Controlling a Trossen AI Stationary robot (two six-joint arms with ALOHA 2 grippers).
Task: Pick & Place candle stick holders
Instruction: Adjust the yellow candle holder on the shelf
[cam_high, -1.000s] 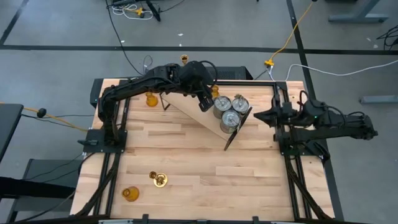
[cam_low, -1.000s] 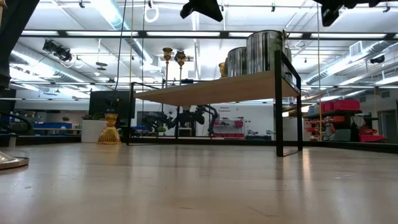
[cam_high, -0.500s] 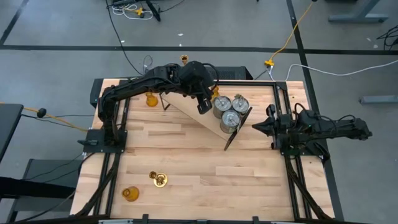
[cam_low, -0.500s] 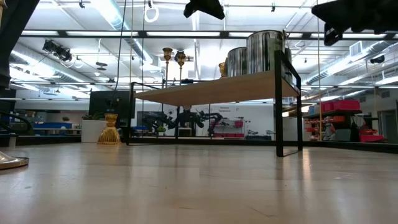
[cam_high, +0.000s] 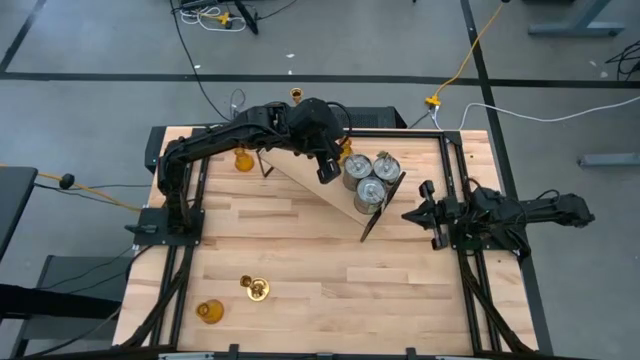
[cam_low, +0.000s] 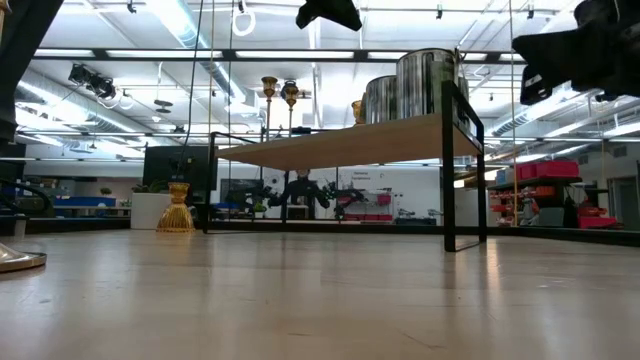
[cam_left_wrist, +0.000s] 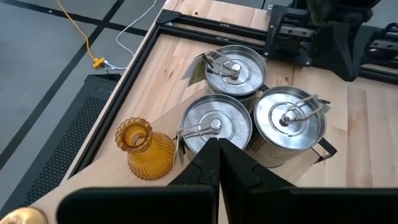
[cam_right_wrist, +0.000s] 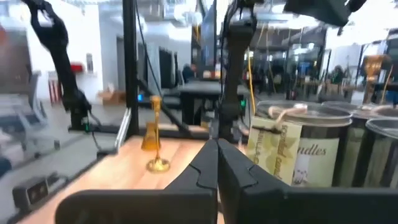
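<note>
My left arm stretches toward two o'clock across the table's far side, its gripper (cam_high: 327, 172) with fingers pressed together. My right arm reaches toward nine o'clock, its gripper (cam_high: 408, 214) also closed.

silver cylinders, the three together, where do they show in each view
High view: silver cylinders clustered right of centre.
Low view: upper right, on top of the shelf.
Left wrist view: middle, seen from above.
Right wrist view: right side, close up.
Shared landmark: the wooden shelf under them.
</note>
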